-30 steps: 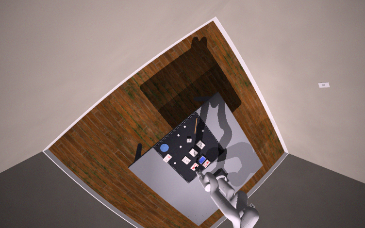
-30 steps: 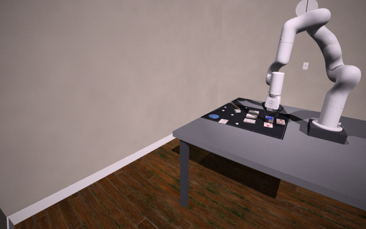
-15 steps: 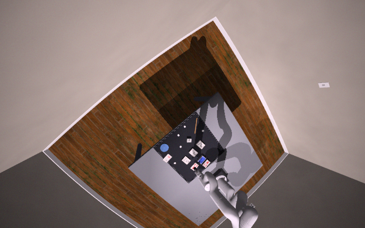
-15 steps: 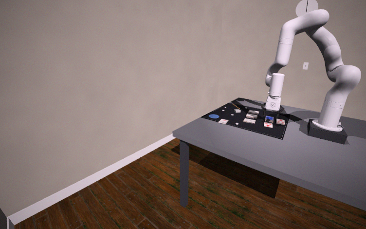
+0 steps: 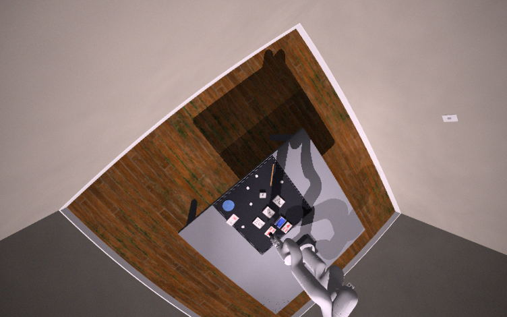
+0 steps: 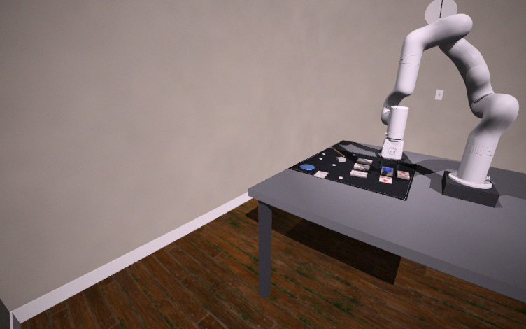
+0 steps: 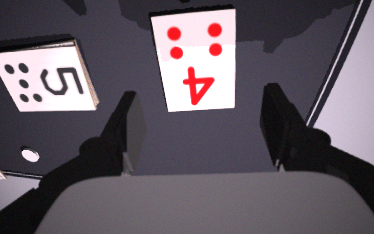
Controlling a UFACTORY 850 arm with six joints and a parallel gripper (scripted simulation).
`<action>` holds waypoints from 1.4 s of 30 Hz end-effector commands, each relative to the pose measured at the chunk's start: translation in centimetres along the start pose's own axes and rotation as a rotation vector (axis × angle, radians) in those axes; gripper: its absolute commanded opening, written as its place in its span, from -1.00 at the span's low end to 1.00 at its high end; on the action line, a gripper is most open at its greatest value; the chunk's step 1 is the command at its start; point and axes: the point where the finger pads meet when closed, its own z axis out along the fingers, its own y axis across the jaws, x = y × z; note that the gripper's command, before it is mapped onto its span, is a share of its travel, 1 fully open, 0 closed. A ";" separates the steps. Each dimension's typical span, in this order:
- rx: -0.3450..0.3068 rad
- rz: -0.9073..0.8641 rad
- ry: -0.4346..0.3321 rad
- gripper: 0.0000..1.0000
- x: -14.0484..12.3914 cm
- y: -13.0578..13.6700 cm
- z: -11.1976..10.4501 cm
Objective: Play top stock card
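Note:
My gripper is open and empty, low over the black card cloth. In the wrist view a face-up red 4 card lies flat on the cloth just ahead of the fingertips, between their lines. A pile topped by a black 5 lies to its left, apart from it. The blue-backed stock lies near the cloth's robot-side end and also shows in the side view. From above, the gripper stands by a red card at the cloth's corner.
Other card piles, a lone red card, a blue disc, a pencil, a small die and white chips lie on the cloth. The cloth's edge runs close on the right.

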 end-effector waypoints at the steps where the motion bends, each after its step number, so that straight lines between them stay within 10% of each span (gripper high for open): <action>1: 0.000 -0.001 -0.001 0.73 0.0 -0.1 0.3; 42: 0.000 -0.001 -0.001 0.73 0.0 -0.1 2.6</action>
